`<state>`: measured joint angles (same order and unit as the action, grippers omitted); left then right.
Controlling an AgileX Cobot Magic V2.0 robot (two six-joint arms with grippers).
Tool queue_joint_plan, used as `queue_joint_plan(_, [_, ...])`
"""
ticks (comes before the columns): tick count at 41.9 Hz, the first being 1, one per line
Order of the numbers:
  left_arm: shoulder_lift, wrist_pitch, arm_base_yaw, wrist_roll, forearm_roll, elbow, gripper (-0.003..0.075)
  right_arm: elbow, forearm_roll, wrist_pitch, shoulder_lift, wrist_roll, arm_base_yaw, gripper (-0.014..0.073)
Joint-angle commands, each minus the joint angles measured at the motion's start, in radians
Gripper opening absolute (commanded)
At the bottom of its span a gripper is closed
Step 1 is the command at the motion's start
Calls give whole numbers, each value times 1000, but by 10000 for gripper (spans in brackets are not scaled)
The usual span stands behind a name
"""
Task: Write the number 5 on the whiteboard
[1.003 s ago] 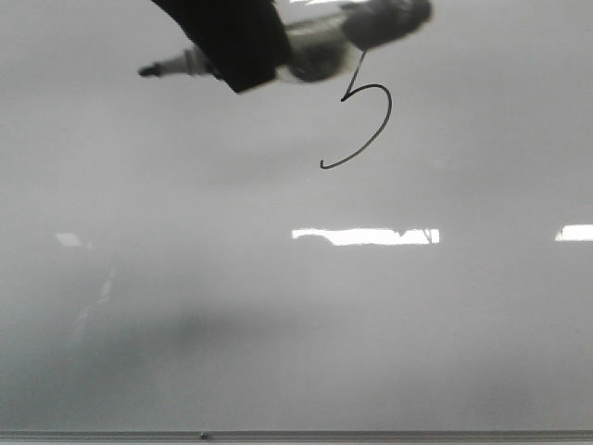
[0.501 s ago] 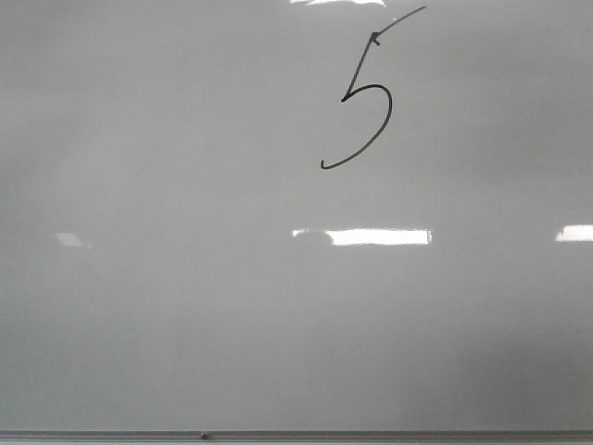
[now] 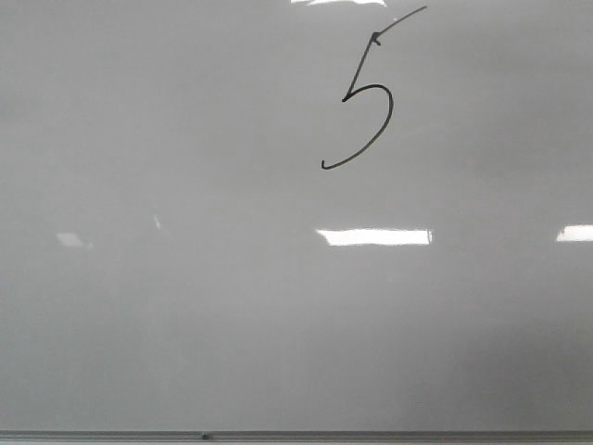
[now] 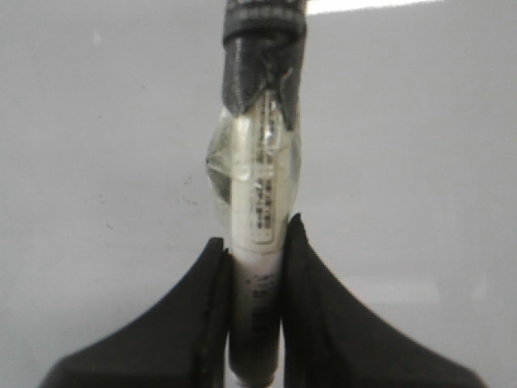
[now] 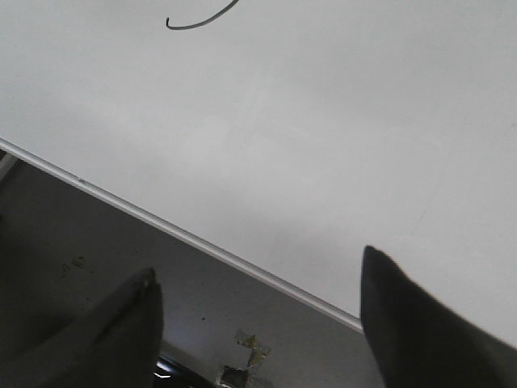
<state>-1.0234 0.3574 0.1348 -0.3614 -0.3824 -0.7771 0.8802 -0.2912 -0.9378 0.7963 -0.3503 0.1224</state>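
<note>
One number 5 [image 3: 361, 102], thin, black and slanted, sits in the upper middle of the front view on the glossy whiteboard [image 3: 185, 324], nothing covering it. Its grey bottom edge [image 3: 371, 435] runs along the frame's base. The left tool [image 4: 257, 242] pinches one marker [image 4: 258, 202]. The right tool [image 5: 258, 307] is spread wide, empty.
</note>
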Motion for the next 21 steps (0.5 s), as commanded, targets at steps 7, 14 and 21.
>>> queue_joint_plan(7, [-120, -314, -81, -20, 34, 12, 18, 32, -14, 61, -6, 1, -8, 537])
queue_joint_plan(14, [-229, -417, -86, -20, 34, 12, 18, 32, -14, 61, -5, 1, -8, 537])
queue_joint_plan(21, [-320, -518, -86, -20, 65, 12, 18, 32, -14, 61, -5, 1, -8, 537])
